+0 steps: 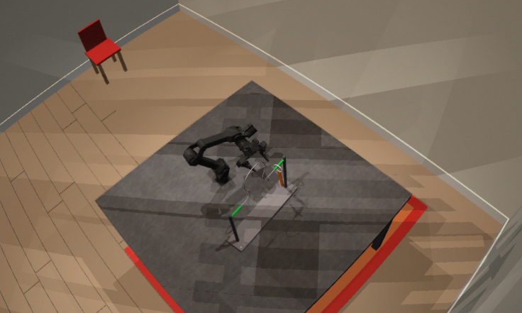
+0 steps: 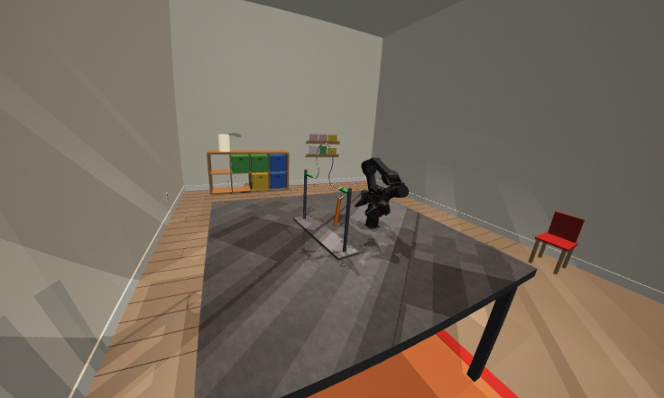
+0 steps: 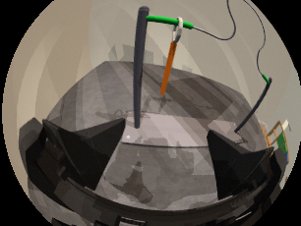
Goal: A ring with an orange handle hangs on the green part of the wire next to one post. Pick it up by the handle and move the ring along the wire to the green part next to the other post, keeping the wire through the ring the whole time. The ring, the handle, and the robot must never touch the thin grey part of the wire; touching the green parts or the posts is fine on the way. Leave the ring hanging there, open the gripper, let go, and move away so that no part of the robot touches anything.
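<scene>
The pale ring (image 3: 180, 27) hangs around the green part (image 1: 281, 162) (image 2: 345, 190) (image 3: 159, 20) next to one post (image 1: 285, 174) (image 2: 346, 222) (image 3: 139, 74), nearer its grey-wire end. Its orange handle (image 1: 281, 178) (image 2: 336, 211) (image 3: 168, 69) hangs down, slightly tilted, touching no finger. My gripper (image 1: 262, 165) (image 2: 363, 208) (image 3: 169, 129) is wide open and empty, back from the handle on the arm's side. The other green part (image 1: 236, 211) (image 2: 308, 175) (image 3: 266, 78) has no ring. Exact clearance between fingers and wire is hard to tell.
The thin grey wire (image 3: 211, 35) curves up in a tall arch between the green parts, close to the gripper in the top view. The pale base plate (image 1: 269, 201) (image 3: 167, 133) joins the near post and the far post (image 1: 234, 228) (image 2: 305, 198) (image 3: 255, 108).
</scene>
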Robot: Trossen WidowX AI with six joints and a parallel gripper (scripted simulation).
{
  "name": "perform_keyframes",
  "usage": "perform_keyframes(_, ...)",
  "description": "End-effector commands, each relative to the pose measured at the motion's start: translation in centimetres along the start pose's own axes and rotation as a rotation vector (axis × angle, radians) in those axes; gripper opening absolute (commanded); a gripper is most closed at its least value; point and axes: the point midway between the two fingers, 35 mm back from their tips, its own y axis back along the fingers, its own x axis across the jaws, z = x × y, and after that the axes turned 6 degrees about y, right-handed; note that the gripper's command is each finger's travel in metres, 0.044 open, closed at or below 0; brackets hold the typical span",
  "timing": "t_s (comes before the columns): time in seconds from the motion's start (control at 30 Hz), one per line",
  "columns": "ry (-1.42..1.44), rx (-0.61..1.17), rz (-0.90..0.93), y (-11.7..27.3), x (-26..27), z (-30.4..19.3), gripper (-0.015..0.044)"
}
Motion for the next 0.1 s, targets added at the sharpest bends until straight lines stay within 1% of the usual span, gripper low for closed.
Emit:
perform_keyframes(0.0, -0.007, -0.004, -0.001, 0.05, -0.01, 0.15, 0.0440)
perform_keyframes(0.07, -0.007, -0.004, -0.001, 0.05, -0.01, 0.15, 0.0440)
